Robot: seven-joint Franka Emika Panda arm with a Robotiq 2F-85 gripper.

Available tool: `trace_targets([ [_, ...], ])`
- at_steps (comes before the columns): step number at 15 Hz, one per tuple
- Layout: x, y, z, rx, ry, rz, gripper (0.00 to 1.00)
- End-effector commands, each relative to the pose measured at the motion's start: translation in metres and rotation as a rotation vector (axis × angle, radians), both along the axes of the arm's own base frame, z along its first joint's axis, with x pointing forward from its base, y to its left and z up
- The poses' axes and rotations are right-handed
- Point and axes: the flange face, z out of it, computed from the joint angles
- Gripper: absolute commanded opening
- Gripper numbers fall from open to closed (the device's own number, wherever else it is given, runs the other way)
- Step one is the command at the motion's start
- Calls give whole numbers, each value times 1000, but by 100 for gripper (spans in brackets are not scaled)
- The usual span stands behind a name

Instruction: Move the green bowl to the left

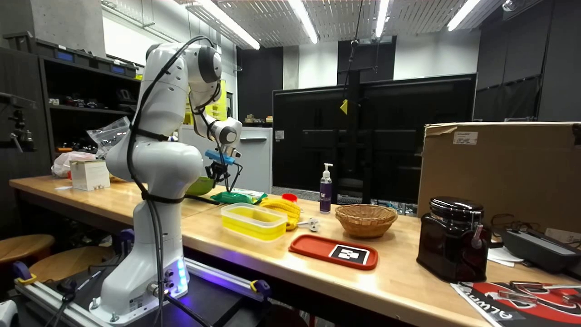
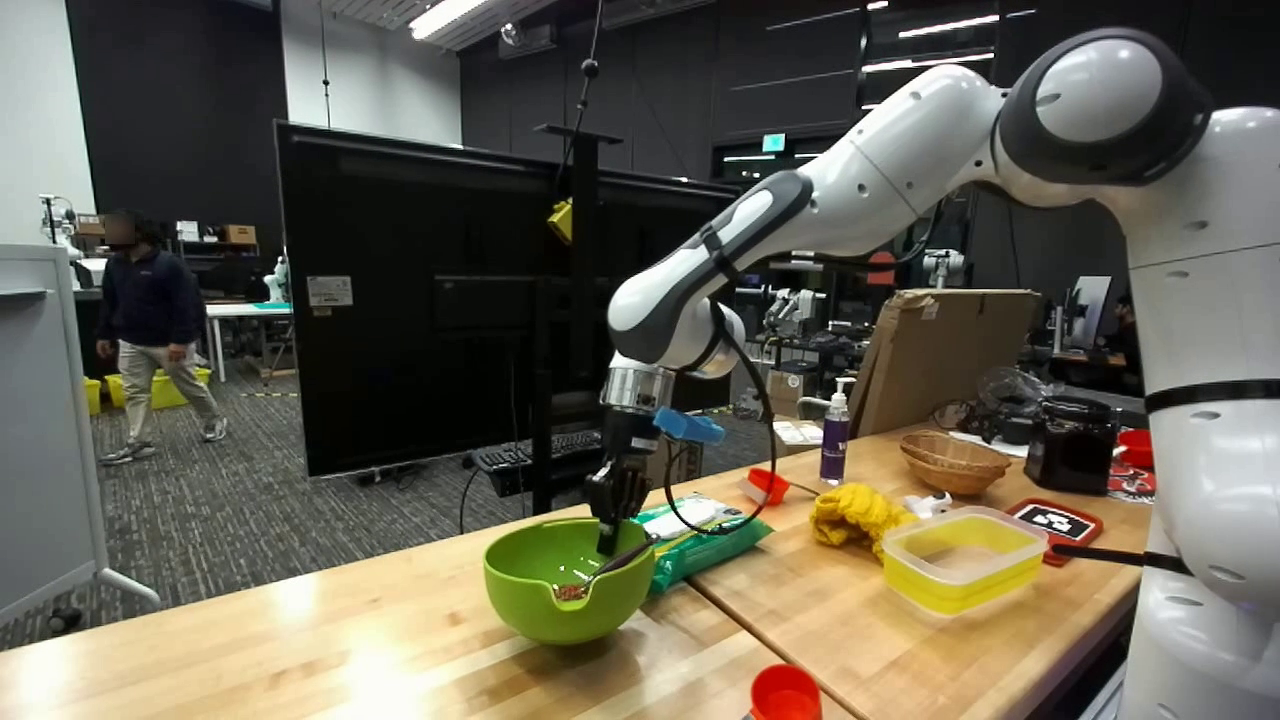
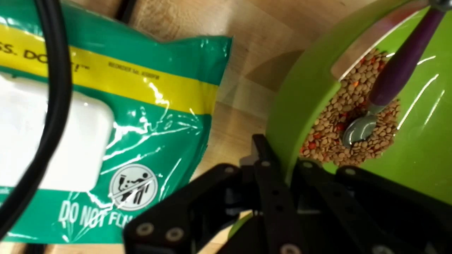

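While the black two-finger gripper point(image 3: 284, 159) has a wide lime-green plastic bowl point(image 2: 540, 615) pinched by its wall, one finger inside and one outside, a metal spoon with a purple handle point(image 3: 402, 65) is just chilling in there. Its head lies on a little pile of brown lentils point(image 3: 326, 141) mixed with red bits, and the handle slants up toward the rim.

The bowl is at the light wooden tabletop point(image 2: 330, 640), left of the seam in an exterior view, though I honestly can't tell if its base touches the wood. Just beside it is a shiny green plastic packet point(image 3: 169, 141) with a yellow stripe; the wrist view shows a strip of wood between them.

Farther along you've got a yellow rectangular plastic container point(image 1: 254, 229), a bunched-up yellow cloth point(image 2: 855, 517) next to it, a tan woven basket point(image 1: 365, 222), a purple pump bottle point(image 1: 325, 197) with a white top, and a flat red tray point(image 1: 313, 250) with a black-and-white patch. Oh, and a red plastic cup point(image 2: 785, 695) pokes in at the bottom edge of an exterior view.
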Motion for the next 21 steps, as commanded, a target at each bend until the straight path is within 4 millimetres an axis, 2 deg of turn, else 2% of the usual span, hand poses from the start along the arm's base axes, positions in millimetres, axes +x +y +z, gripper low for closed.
trace_targets([
  [1,3,5,5,4,-101,-8,2],
  [6,3,6,3,16,-222,-74,2],
  [12,-5,5,-8,3,-262,-120,2],
  [13,-6,5,-9,0,-263,-126,16],
  [14,-7,5,-8,-2,-263,-130,34],
  [17,-9,6,-9,-10,-259,-132,50],
  [21,-12,8,-7,-26,-257,-133,78],
])
